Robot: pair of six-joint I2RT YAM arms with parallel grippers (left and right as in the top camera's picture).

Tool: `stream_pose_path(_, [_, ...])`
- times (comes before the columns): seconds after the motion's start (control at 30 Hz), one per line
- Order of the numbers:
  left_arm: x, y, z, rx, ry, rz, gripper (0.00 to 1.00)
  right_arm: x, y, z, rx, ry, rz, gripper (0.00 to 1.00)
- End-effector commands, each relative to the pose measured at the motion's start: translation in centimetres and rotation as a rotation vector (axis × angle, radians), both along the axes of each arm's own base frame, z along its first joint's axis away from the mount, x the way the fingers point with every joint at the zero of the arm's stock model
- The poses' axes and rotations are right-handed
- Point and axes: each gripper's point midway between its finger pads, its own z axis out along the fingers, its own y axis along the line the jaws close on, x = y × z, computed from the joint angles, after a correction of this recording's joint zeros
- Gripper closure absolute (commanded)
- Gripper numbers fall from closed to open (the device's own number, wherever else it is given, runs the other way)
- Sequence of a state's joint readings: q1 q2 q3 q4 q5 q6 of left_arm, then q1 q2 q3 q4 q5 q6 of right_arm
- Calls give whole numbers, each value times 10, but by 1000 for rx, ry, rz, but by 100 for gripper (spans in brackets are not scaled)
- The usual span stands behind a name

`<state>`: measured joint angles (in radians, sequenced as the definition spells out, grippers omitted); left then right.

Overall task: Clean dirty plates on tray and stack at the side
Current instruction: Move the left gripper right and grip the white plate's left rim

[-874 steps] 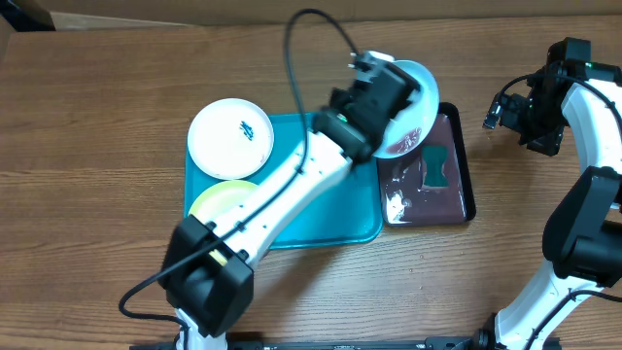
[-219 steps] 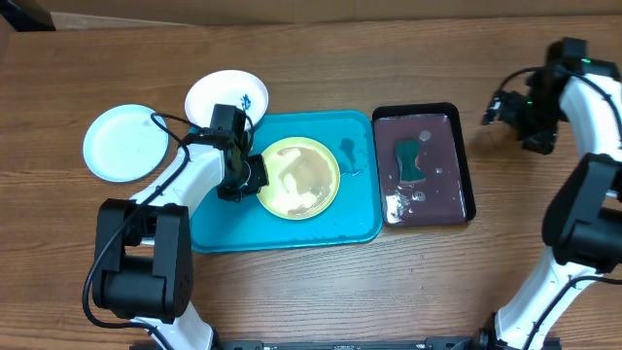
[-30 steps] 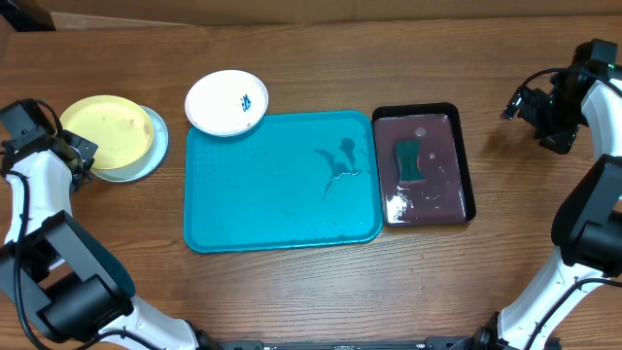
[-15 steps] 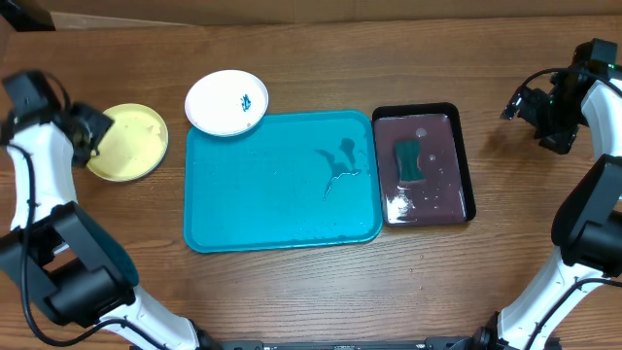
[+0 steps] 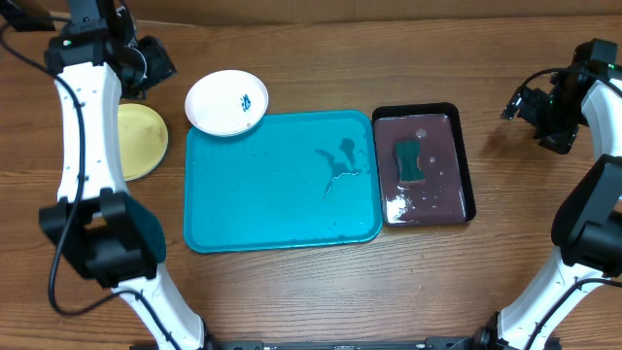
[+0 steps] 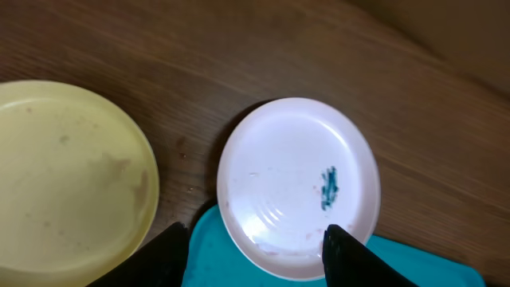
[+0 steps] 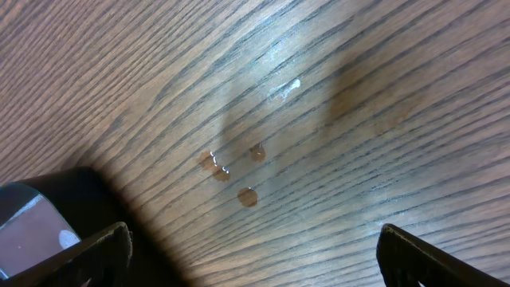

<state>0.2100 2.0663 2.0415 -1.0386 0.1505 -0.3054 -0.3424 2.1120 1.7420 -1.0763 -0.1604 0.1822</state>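
Currently recorded: white plate (image 5: pixel 226 102), teal-smeared, overlapping tray (image 5: pixel 282 209) corner; yellow-green plate (image 5: pixel 146 141) set on counter (image 5: pixel 292 292) beside it; left gripper (image 6: pixel 259 255) is partly open and right gripper (image 7: pixel 255 251) spread wide, nothing held.

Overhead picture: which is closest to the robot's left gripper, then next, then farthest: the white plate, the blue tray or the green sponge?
From the left gripper:
1. White plate, just beside it, top left.
2. Blue tray, in the middle.
3. Green sponge, far right, in the black tray.
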Motion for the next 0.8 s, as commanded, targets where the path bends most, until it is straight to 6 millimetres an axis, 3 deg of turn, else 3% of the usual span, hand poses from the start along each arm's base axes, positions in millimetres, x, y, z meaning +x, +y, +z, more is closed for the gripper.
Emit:
stream_pose_path(0.0, [7, 3, -54, -8, 99, -29, 45, 8, -2, 18, -11, -50, 0, 0])
stream_pose_path(0.13, [12, 5, -90, -20, 149, -30, 39, 8, -2, 18, -11, -50, 0, 0])
stream_pose_path(0.33, [16, 4, -126, -38, 194, -33, 56, 8, -2, 18, -11, -49, 0, 0])
stream_pose_path(0.47, [19, 1, -134, -57, 194, -41, 64, 8, -2, 18, -11, -50, 0, 0])
stream_pose_path(0.77, [20, -5, -138, -7, 203, -49, 66, 8, -2, 18, -12, -50, 0, 0])
